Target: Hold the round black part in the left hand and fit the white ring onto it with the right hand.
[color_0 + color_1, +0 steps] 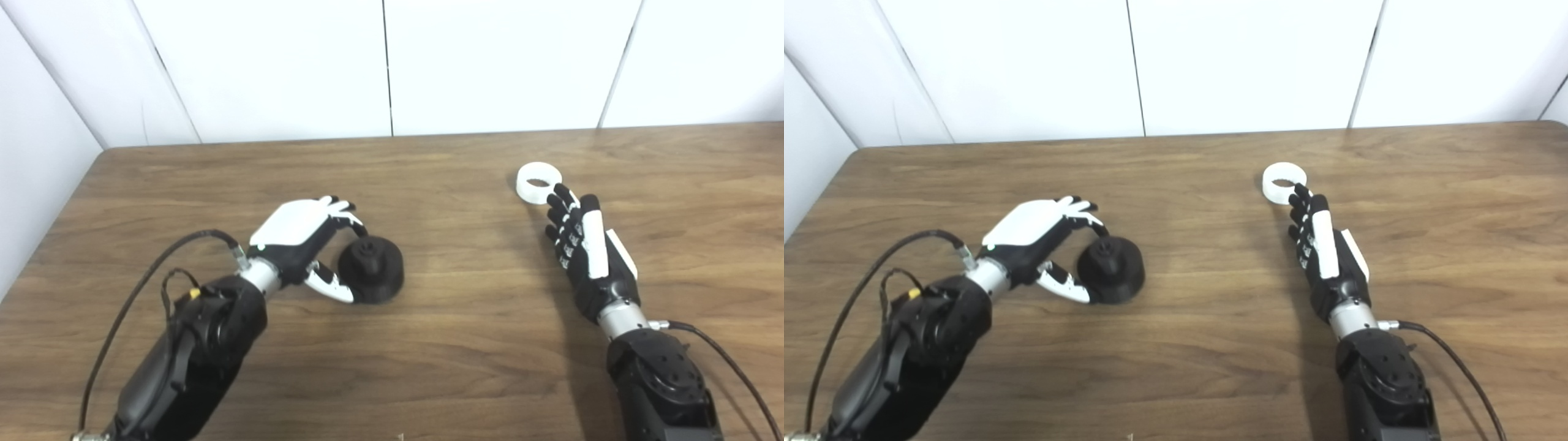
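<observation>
The round black part [372, 270] lies on the wooden table [429, 343], a domed disc with a small hub on top. My left hand [303, 242] curls around its left side, fingers over the top edge and thumb at the near side; it is not lifted, and firm grasp is unclear. The white ring [538, 181] lies flat farther right. My right hand [579, 242] is stretched out open just in front of it, fingertips at the ring's near rim, holding nothing.
White wall panels [392, 67] stand along the table's far edge, and another wall borders the left side. Black cables [131, 300] loop from both forearms over the table.
</observation>
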